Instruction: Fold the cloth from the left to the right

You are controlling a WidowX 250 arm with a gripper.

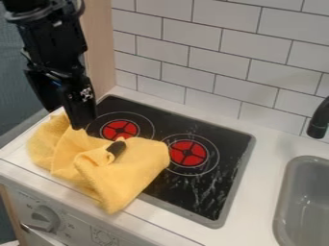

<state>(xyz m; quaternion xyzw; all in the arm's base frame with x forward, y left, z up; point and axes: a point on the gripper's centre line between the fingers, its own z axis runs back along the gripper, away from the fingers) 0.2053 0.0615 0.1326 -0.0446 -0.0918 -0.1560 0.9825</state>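
Sink (308, 194) and tap (319, 120) cut off, stove (215, 190) partly hidden by cloth (125, 175)

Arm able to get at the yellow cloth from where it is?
Probably yes: the arm hangs with its lower end above the yellow cloth's far edge, and nothing visible stands between them.

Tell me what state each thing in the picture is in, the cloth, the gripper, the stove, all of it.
Yellow cloth: crumpled, not neatly folded, lying partly on the stovetop
Gripper: raised above the cloth, open or shut unclear
Stovetop: streaked with pale marks, partly covered
Left burner: partly covered by cloth
Right burner: mostly uncovered
Faucet: no water seen running
Oven knob: setting unclear
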